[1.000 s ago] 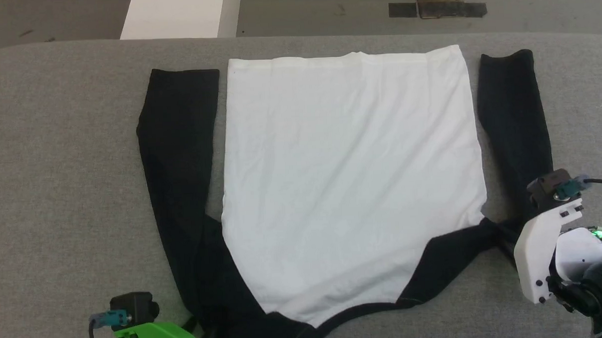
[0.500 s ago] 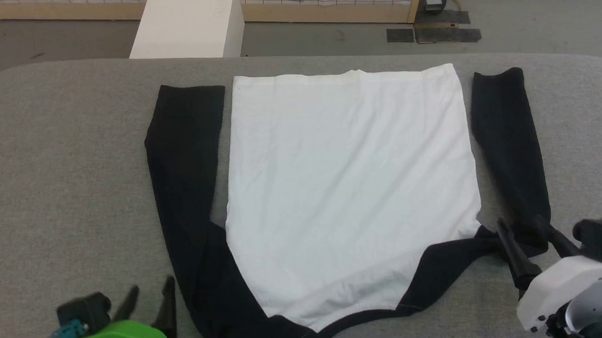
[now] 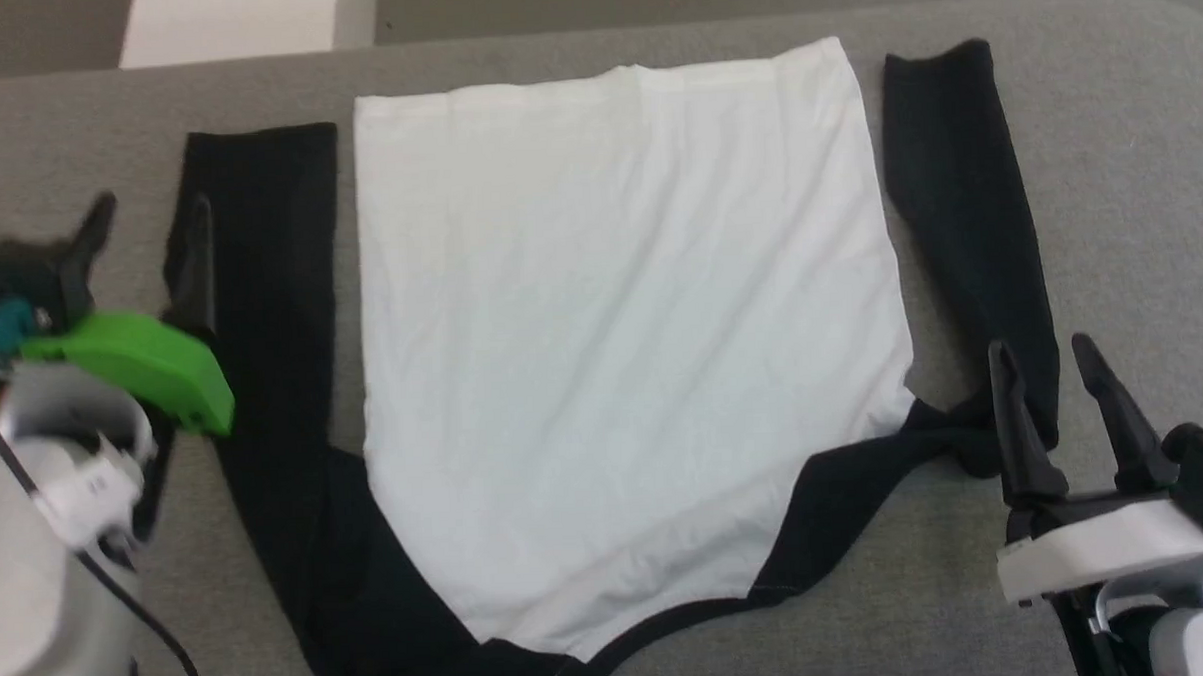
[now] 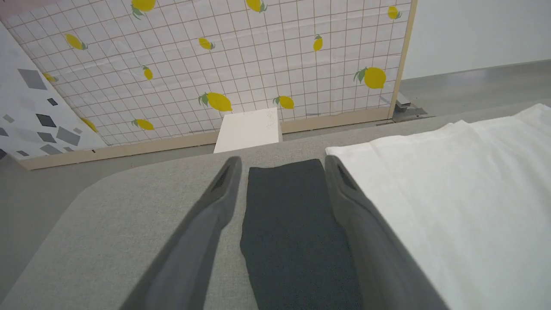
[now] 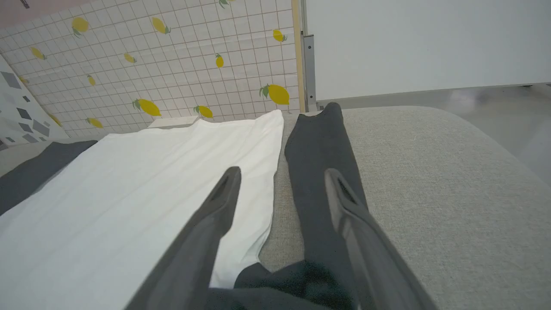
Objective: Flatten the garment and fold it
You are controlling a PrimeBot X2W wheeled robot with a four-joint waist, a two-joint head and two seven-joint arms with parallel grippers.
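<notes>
The garment (image 3: 611, 328) lies spread flat on the grey table, white body in the middle, neck toward me. Its black sleeves run up both sides: left sleeve (image 3: 268, 250), right sleeve (image 3: 957, 195). My left gripper (image 3: 151, 202) is open over the outer edge of the left sleeve, near its far half. In the left wrist view the left gripper (image 4: 282, 159) frames that sleeve (image 4: 292, 215), with nothing gripped. My right gripper (image 3: 1040, 348) is open at the bunched base of the right sleeve. The right wrist view shows the right gripper (image 5: 283, 172) beside the sleeve (image 5: 318, 146) and white body (image 5: 150, 181).
The grey padded table (image 3: 1116, 160) has bare room on both sides of the garment and a rounded far right corner. A white box (image 3: 230, 26) stands on the floor behind the far edge, also seen as the box (image 4: 249, 129) before a lemon-patterned panel.
Both grippers have opened wide and come off the shoulder areas. The left arm has travelled far up along the left sleeve. The head camera has also shifted.
</notes>
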